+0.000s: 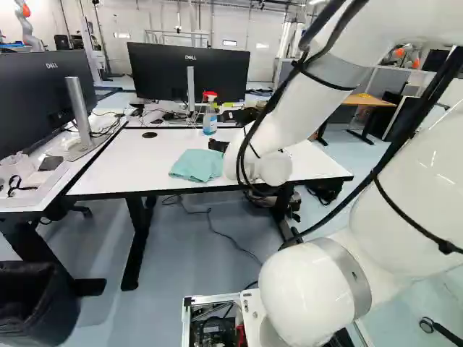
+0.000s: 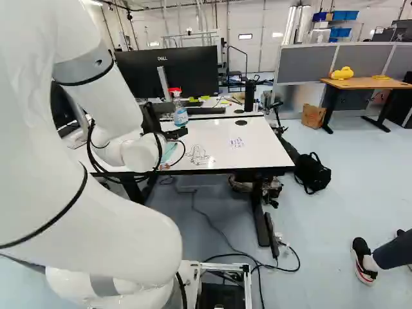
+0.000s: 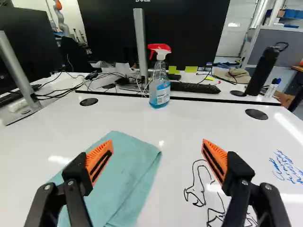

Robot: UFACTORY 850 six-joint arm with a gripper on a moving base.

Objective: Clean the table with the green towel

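Hand (image 2: 175, 134) over the bench (image 3: 199, 123), pointing ahead. Fingers spread wide apart, nothing clamped between the orange pads (image 3: 100, 158).

Green towel (image 3: 125, 182) on the bench, below and ahead of the hand's left finger, reaching partway into the gap between the two. The left finger overlaps it in the wrist view; it is not touching. The right finger is clear of the cloth. In the left base view the towel lies near the bench's front edge, left of the arm (image 1: 275, 130).

Towel: pale blue-green, spread low and mostly flat, folded over, with a second layer showing along the side toward the right finger. Far corners blunt, a few soft creases, surface plain.

By the right finger, a black line drawing (image 3: 201, 187) on the white top; farther out to the right, lines of blue handwriting (image 3: 286, 166).

Ahead of the gap, beyond the towel: spray bottle (image 3: 159, 87), upright, red and white head, clear body with blue liquid. Two round black discs (image 3: 256, 114) set in the top, one to each side of it.

Past the bottle, on the adjoining surface: black keyboard (image 3: 194, 87), large dark monitor (image 1: 189, 72). A dark flask (image 3: 262, 71) leans in the wrist view, right of the keyboard.
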